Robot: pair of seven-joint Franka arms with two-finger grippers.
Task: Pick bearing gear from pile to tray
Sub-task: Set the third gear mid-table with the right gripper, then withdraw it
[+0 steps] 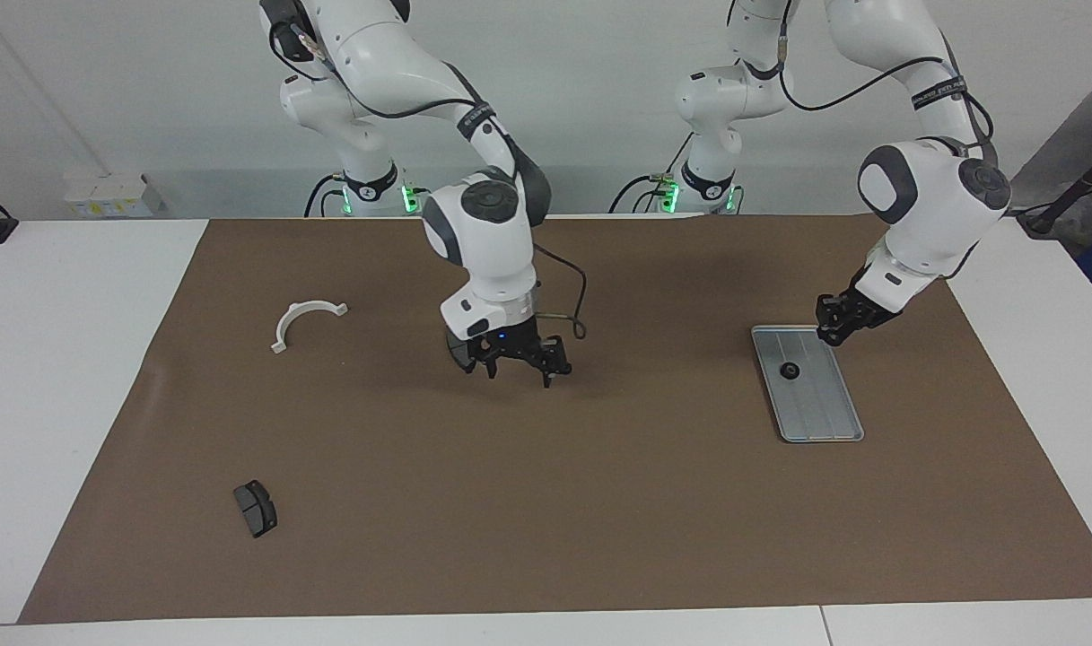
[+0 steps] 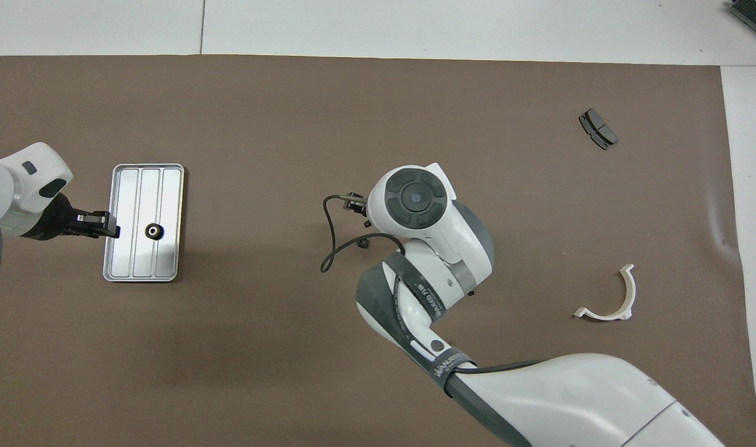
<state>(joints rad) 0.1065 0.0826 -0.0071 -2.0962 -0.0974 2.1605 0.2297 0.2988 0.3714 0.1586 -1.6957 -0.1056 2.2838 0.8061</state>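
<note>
Gear (image 1: 790, 371) lies flat in the tray (image 1: 824, 417), with neither tool touching it.
The tray sits on the brown mat (image 1: 599, 502) toward the left arm's end of the surface, and the gear rests in its half nearer the robots. The left tool (image 1: 834, 334) hangs over the middle of the tray's outer long edge; whether its fingers are spread or pressed together I cannot tell, and nothing shows between them. The right tool (image 1: 519, 370) hangs low over mid-mat with its fingers spread and empty, hiding most of a dark pad (image 1: 460, 354) beside it. A white half-ring (image 1: 305, 322) lies toward the right arm's end, and a second pad (image 1: 256, 508) lies farther from the robots than it.
</note>
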